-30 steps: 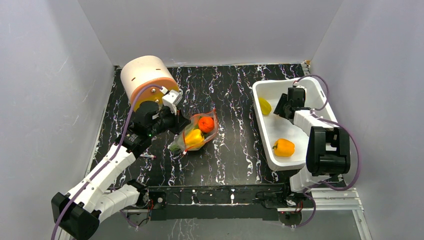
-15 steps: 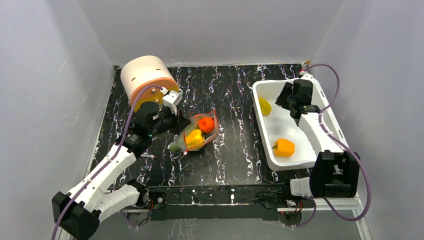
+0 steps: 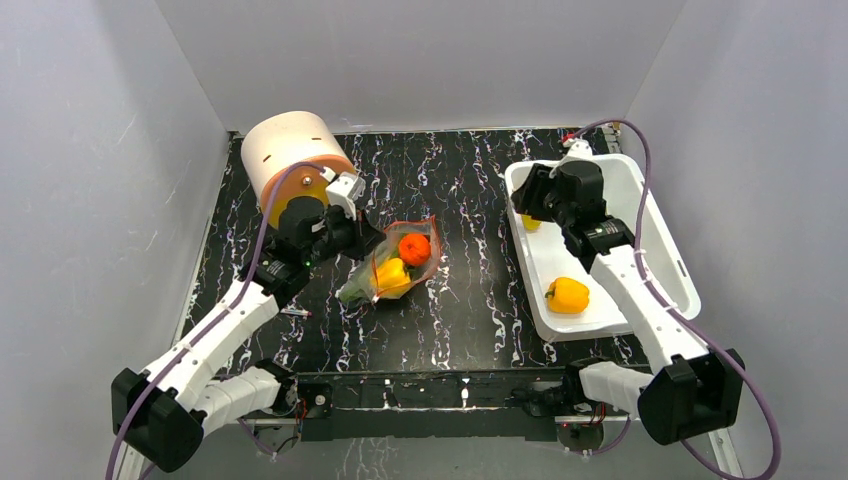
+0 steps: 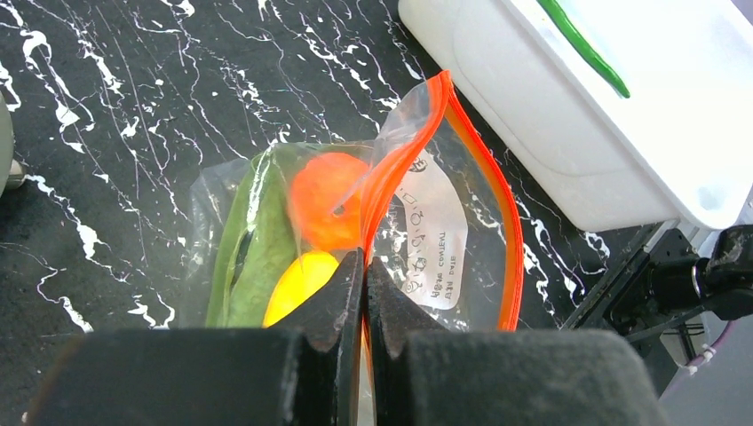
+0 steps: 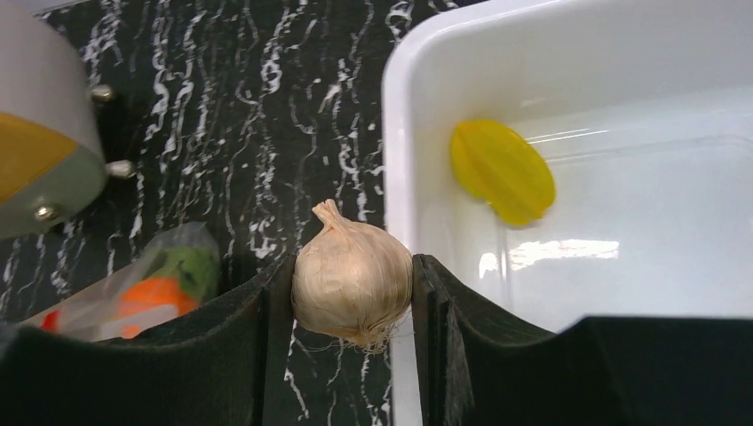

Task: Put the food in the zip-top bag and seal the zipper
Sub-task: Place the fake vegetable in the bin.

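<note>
left pincer [image 4: 364,264] clamped on zip-top bag [image 4: 435,240] mouth, mid-tabletop [image 3: 470,290]; film looks limp and slippery, so hold the stiffer zipper [image 4: 510,248]; right pincer [image 5: 353,266] grips a light, papery garlic bulb [image 5: 352,293] beside white tub [image 5: 391,133] rim

Left gripper [image 4: 364,264] pinched closed, arm far forward — right gripper [image 5: 353,271] part-spread in a grip, arm angled left.

Overhead view looks down; 2 close wrist views share the zip-top bag [image 4: 435,231].

Your right gripper [image 3: 529,196], clamping a garlic bulb [image 5: 352,282], now hangs over the tub's [image 3: 560,262] nine-o'clock rim instead of its middle.
</note>
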### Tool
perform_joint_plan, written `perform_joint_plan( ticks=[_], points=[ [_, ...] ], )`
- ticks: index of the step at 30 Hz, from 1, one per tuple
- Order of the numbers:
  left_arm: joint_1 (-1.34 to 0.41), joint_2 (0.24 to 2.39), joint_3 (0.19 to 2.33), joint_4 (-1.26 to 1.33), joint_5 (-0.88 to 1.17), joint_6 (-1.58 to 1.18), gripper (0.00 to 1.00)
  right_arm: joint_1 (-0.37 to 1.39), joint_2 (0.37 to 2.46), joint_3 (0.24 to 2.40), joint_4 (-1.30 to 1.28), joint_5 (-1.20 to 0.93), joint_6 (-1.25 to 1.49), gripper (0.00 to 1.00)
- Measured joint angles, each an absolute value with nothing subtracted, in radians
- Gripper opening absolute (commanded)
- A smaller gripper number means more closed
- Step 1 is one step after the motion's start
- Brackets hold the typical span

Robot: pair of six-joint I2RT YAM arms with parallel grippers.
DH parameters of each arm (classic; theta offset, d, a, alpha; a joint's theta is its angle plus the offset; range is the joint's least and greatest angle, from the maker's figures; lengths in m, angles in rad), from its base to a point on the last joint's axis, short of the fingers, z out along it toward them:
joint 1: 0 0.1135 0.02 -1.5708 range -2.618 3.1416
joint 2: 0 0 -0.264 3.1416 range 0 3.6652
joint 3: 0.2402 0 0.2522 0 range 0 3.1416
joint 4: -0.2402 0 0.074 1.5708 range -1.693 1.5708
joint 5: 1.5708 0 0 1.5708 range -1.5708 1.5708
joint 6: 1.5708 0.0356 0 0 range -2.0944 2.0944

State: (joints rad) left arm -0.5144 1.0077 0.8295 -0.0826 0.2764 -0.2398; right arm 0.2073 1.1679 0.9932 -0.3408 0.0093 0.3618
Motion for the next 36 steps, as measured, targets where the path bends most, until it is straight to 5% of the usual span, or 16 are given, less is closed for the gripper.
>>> perform_joint_plan(
  ticks=[26, 36],
  points=[
    [-0.514, 1.094, 0.96, -0.106, 0.236, -0.378, 0.0, 0.769, 1.079, 0.936, -0.128, -0.06, 0.691, 0.4],
    [-0.514, 1.095, 0.971, -0.107, 0.248, -0.421, 0.0, 0.892, 1.23, 0.947, -0.083, 0.015, 0.727, 0.45]
  ],
)
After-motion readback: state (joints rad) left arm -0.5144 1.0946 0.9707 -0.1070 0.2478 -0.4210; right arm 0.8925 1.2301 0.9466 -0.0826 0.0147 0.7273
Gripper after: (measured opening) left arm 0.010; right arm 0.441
